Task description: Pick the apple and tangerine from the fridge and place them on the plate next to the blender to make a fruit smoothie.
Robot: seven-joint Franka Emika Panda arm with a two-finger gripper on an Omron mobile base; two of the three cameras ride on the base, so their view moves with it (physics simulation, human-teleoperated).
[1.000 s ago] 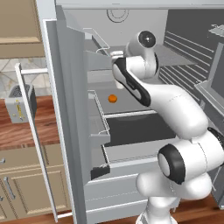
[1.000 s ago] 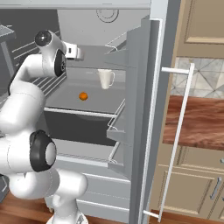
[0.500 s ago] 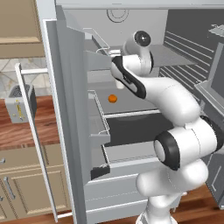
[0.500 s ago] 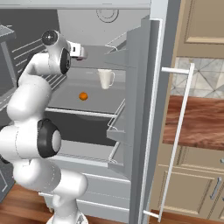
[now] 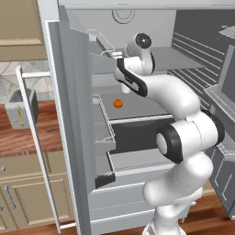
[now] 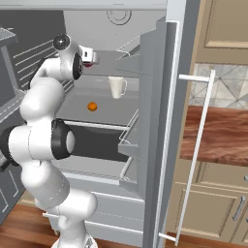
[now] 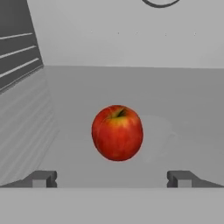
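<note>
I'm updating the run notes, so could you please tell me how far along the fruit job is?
Done: the fridge stands open. In hand: the open hand faces the apple on a shelf without gripping it. Left: both fruits; the tangerine sits on a lower shelf near a mug.

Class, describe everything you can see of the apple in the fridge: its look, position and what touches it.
The apple is a glossy red fruit with yellowish streaks and a dark stem dimple at its top. It sits upright on a grey fridge shelf, whole and unmarked, resting on the shelf alone. In the hand view it lies centred ahead of the open gripper, whose fingertips stand wide on either side, short of touching it.
</note>
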